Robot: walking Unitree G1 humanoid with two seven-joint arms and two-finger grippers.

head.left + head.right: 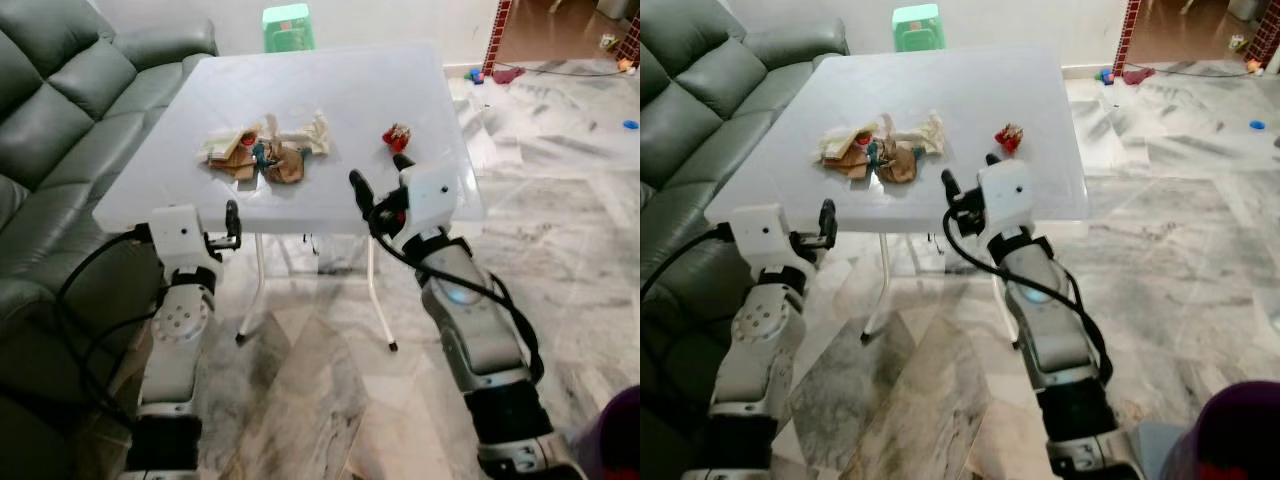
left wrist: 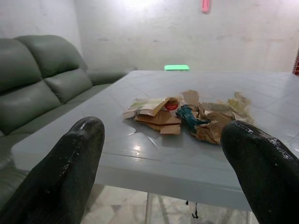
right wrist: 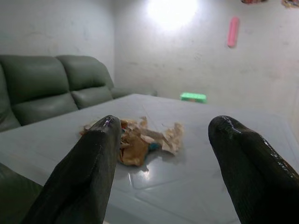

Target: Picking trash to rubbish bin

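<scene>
A pile of trash [image 1: 265, 150], made of crumpled brown paper, cardboard pieces and a teal scrap, lies near the middle of the white table [image 1: 330, 85]. A small red wrapper [image 1: 396, 136] lies apart to its right. My left gripper [image 1: 228, 225] is open above the table's near edge, left of the pile. My right gripper [image 1: 380, 175] is open at the near edge, well above the tabletop, just in front of the red wrapper. Both wrist views look across the tabletop at the pile [image 2: 187, 116] [image 3: 140, 140]. A purple bin [image 1: 1230, 435] stands on the floor at the bottom right.
A dark green sofa [image 1: 60, 120] runs along the table's left side. A green stool [image 1: 288, 27] stands behind the table. Thin white table legs [image 1: 378, 300] reach the marble floor [image 1: 560, 180] between my arms. Small toys lie on the floor at the far right.
</scene>
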